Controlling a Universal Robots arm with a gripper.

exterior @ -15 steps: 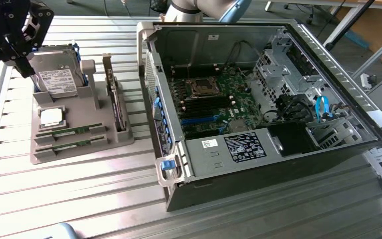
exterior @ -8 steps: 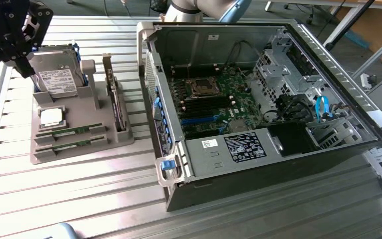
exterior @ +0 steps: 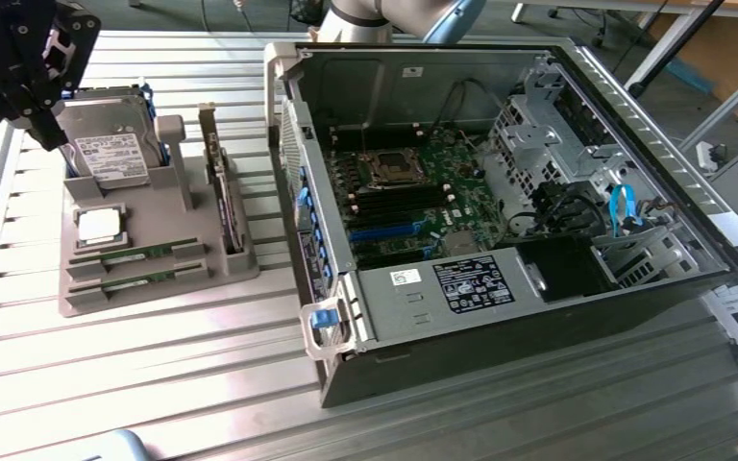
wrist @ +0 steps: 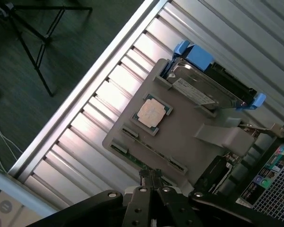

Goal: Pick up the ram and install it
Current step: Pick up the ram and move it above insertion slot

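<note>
**Gripper shut and empty above the parts holder; the ram is not yet lifted.**

Your gripper (exterior: 46, 133) has its fingers pressed together with nothing between them, and it hovers over the gray holder (exterior: 164, 229) near the hard drive (exterior: 110, 154). The ram (exterior: 132, 254) stands on edge in the holder's slots, just beside the processor chip (exterior: 100, 223) and well apart from the open computer case (exterior: 382, 307). Expect it to be light, stiff and thin, but fragile. Pinch it across its flat faces at the middle of the top edge, clear of the chips.
</note>
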